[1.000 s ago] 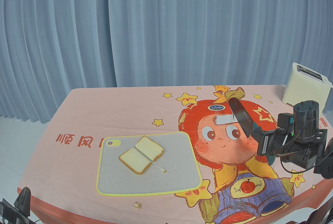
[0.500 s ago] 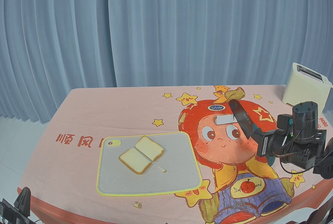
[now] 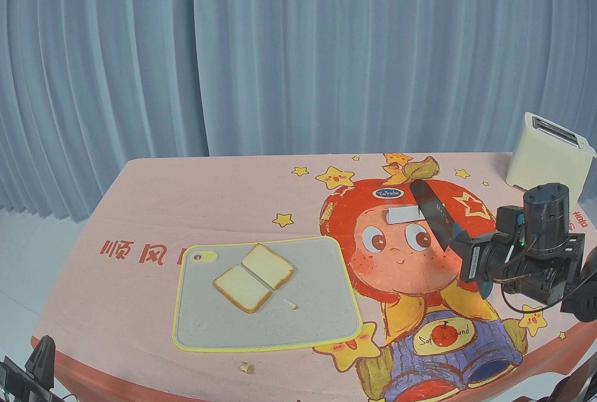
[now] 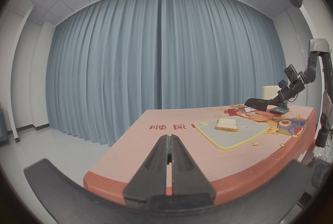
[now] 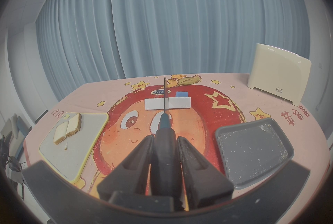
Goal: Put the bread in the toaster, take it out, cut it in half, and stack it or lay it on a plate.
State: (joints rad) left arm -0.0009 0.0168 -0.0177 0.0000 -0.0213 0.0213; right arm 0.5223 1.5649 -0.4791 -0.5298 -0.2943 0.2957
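Two bread halves (image 3: 254,276) lie side by side on the grey cutting board (image 3: 311,322), which has a yellow rim; they show again as bread halves (image 5: 67,128) in the right wrist view. My right gripper (image 3: 463,243) (image 5: 165,138) is shut on the handle of a black knife (image 3: 431,210) (image 5: 164,98). It holds the blade edge-down above the white knife rest (image 3: 405,214) (image 5: 168,103), right of the board. My left gripper (image 4: 170,138) is shut on nothing and hangs off the table's near left corner. The cream toaster (image 3: 548,154) (image 5: 279,71) stands at the far right.
A dark grey tray (image 5: 255,150) speckled with crumbs lies near the right gripper on the table's right side. A thin bread sliver (image 3: 290,302) rests on the board and a crumb (image 3: 247,368) near the front edge. Blue curtains hang behind the table.
The right gripper with the knife has sunk and drifted very slightly. The bread, board and left gripper have not moved.
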